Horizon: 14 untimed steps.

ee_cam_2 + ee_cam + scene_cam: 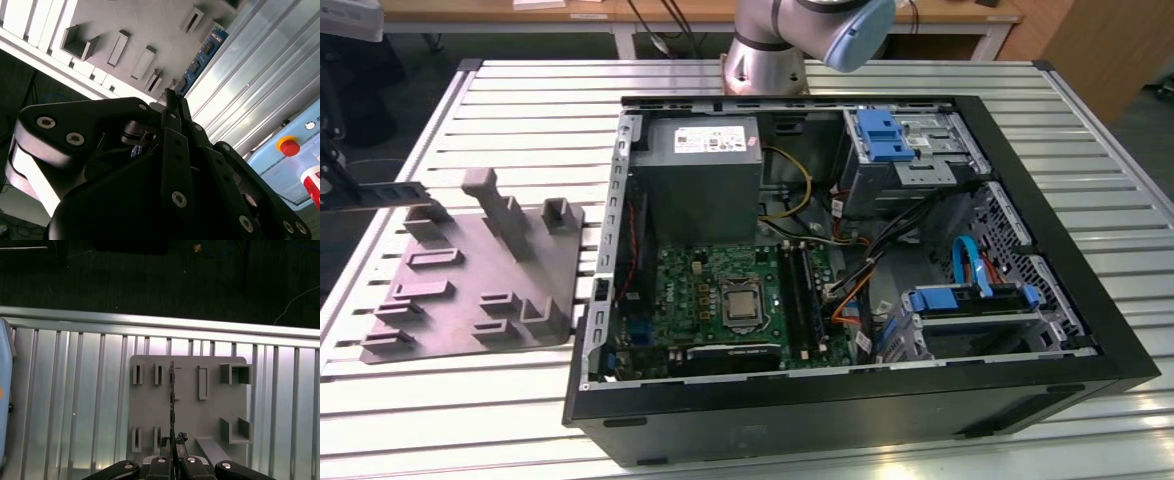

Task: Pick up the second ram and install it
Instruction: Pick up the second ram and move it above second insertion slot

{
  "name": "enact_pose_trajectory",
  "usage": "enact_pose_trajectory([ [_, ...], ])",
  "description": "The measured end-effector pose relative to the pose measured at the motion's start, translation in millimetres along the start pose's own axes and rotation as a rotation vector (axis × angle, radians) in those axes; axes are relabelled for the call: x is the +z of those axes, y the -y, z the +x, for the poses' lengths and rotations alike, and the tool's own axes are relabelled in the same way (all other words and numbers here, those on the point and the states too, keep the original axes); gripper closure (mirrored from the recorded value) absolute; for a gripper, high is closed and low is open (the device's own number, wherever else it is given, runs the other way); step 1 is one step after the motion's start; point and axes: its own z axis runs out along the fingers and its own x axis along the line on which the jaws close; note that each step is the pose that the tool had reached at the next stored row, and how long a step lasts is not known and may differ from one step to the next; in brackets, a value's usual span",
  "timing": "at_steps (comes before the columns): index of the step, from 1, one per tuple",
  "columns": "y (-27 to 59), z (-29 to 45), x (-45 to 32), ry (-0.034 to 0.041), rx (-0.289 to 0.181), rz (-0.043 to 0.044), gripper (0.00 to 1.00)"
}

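Observation:
My gripper is shut on the second ram, a long thin stick seen edge-on in the first wrist view. It hangs over the grey holder tray. In the second wrist view the fingertips pinch one end of the stick, whose bluish board and dark chips reach out over the tray. In the exterior view the ram is a dark strip held level above the tray at the exterior view's far left. The motherboard's black slots lie inside the open case.
The open computer case lies on the slatted metal table, with a grey power-supply box and blue drive brackets inside. The arm's base stands behind the case. A light-blue box with a red button sits beside the tray.

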Motion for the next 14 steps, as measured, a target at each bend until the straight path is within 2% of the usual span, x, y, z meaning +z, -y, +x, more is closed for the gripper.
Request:
enact_pose_trajectory([
  [14, -1.0, -1.1, -30.2, 0.0130, 0.000, 0.0006, 0.86],
])
